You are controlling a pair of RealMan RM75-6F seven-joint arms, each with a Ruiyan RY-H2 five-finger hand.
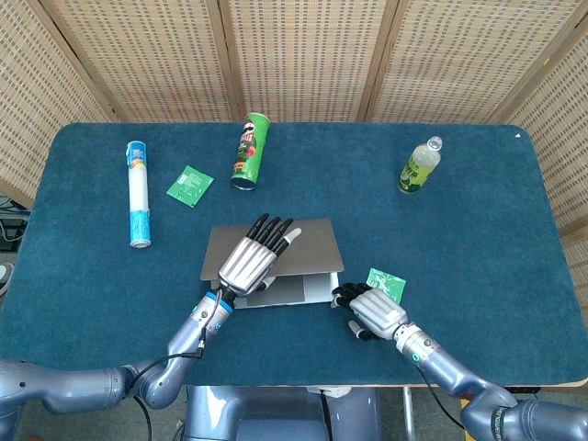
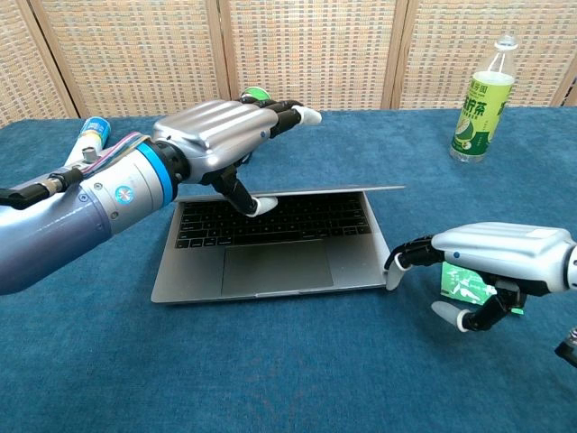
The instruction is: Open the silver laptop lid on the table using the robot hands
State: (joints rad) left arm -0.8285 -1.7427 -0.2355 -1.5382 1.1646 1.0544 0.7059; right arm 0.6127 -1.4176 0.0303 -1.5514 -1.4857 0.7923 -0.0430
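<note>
The silver laptop (image 1: 299,290) lies at the table's middle front with its lid (image 1: 310,243) raised a little. In the chest view the keyboard (image 2: 270,222) shows under the lid edge (image 2: 361,190). My left hand (image 1: 250,262) (image 2: 212,135) holds the lid, fingers stretched over its top and thumb (image 2: 260,206) tucked beneath the front edge. My right hand (image 1: 372,312) (image 2: 491,253) holds nothing. Its curved fingertips (image 2: 397,269) touch the laptop base's right front corner.
A green tea packet (image 1: 386,283) (image 2: 464,287) lies just right of the laptop, partly behind my right hand. Farther back are a green chips can (image 1: 248,152), a drink bottle (image 1: 419,167) (image 2: 478,104), a blue-white tube (image 1: 138,193) and another green packet (image 1: 189,186).
</note>
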